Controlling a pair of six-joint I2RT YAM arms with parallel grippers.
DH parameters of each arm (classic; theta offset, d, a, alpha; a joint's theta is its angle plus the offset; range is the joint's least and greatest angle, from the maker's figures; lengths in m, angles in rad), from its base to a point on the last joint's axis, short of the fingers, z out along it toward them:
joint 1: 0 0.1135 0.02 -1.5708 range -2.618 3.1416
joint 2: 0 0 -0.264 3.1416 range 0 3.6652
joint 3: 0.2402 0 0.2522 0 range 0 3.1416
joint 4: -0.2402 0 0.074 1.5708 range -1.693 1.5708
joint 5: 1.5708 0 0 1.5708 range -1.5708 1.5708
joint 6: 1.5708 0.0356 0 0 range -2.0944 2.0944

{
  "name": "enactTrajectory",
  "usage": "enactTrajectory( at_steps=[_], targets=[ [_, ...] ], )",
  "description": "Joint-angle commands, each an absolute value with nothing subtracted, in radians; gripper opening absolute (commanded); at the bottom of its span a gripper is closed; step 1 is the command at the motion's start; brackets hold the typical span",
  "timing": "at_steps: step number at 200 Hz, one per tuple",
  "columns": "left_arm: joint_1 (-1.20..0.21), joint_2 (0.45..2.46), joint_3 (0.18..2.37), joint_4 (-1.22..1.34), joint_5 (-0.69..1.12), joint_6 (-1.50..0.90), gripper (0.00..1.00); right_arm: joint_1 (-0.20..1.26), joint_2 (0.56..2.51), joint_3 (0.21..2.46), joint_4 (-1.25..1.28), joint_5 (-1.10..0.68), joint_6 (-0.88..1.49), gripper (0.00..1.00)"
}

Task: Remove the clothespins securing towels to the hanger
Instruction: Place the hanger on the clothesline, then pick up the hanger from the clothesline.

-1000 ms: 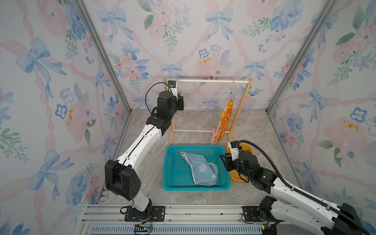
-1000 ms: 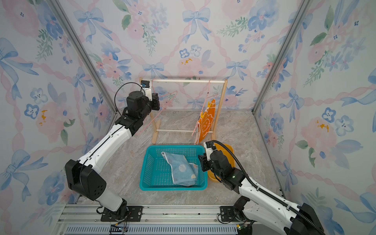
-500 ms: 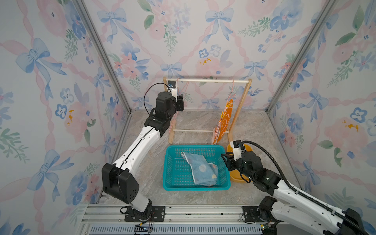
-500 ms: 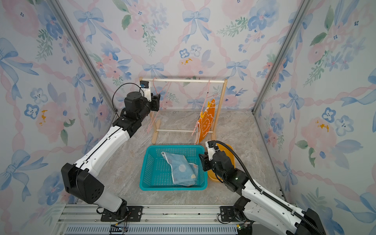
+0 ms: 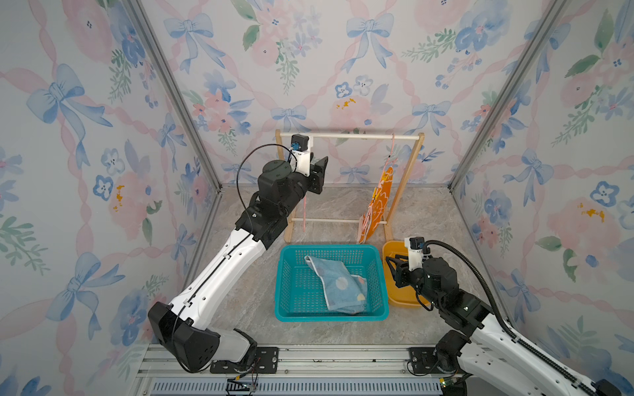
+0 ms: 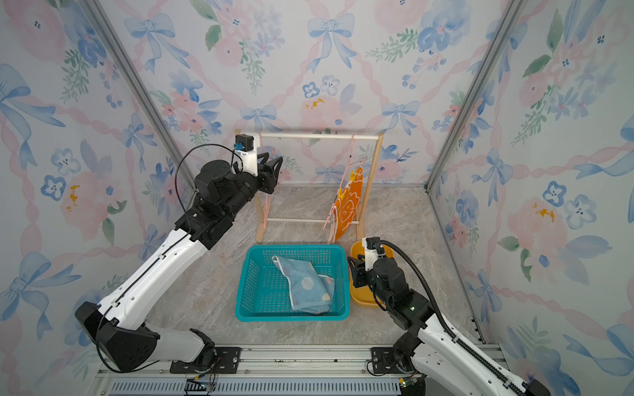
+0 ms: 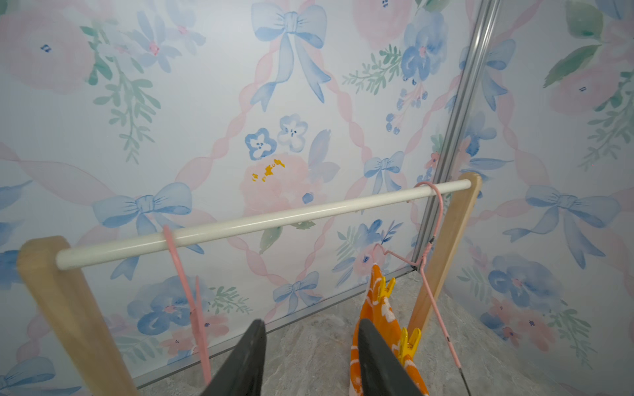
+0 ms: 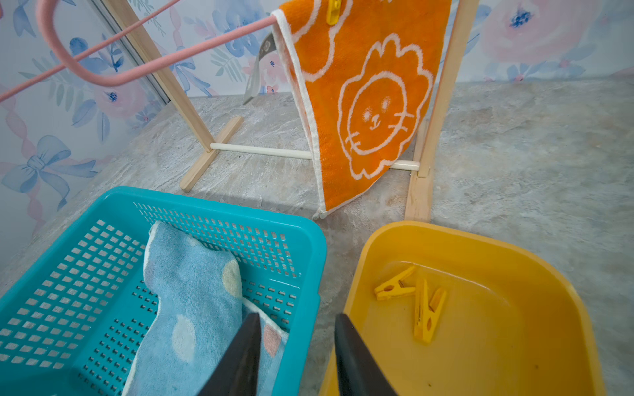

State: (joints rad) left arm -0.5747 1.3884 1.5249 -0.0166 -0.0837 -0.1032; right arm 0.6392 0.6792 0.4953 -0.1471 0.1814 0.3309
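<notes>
An orange towel with a white lion hangs from a pink hanger at the right end of the wooden rack. Yellow clothespins grip its upper edge. My left gripper is raised by the rack's left end, open and empty, beside a bare pink hanger. The blue spotted towel lies in the teal basket. My right gripper hovers open and empty over the gap between the basket and a yellow tub, which holds two loose clothespins.
The rack's lower crossbar and feet stand on the marble floor just behind the basket. Flowered walls close in on three sides, with metal corner posts. A rail bearing both arm bases runs along the front edge.
My left gripper's jaws have opened beside the bare hanger, and that arm has risen and edged slightly right. The right arm has barely moved.
</notes>
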Motion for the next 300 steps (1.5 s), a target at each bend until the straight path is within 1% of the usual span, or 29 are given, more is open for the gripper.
enactTrajectory(
  at_steps=[1, 38, 103, 137, 197, 225, 300],
  targets=[
    [-0.638, 1.387, 1.531, -0.021, -0.069, -0.067, 0.47, 0.608, 0.637, 0.470, -0.194, 0.190, 0.348, 0.38],
    [-0.727, 1.449, 1.570, -0.020, -0.087, -0.048, 0.47, 0.565, 0.584, 0.447, -0.218, 0.173, 0.359, 0.38],
    [-0.806, 1.632, 1.726, -0.020, -0.106, -0.037, 0.48, 0.510, 0.511, 0.409, -0.247, 0.148, 0.372, 0.38],
    [-0.815, 1.723, 1.816, -0.021, -0.123, -0.037, 0.50, 0.499, 0.481, 0.396, -0.249, 0.136, 0.386, 0.38],
    [-0.815, 1.869, 1.951, -0.024, -0.132, -0.051, 0.53, 0.497, 0.482, 0.413, -0.253, 0.127, 0.382, 0.38],
    [-0.815, 1.922, 2.003, -0.026, -0.132, -0.059, 0.54, 0.497, 0.478, 0.410, -0.255, 0.129, 0.385, 0.38],
    [-0.808, 2.024, 2.094, -0.040, -0.209, -0.045, 0.56, 0.496, 0.454, 0.400, -0.261, 0.132, 0.385, 0.37]
  ],
)
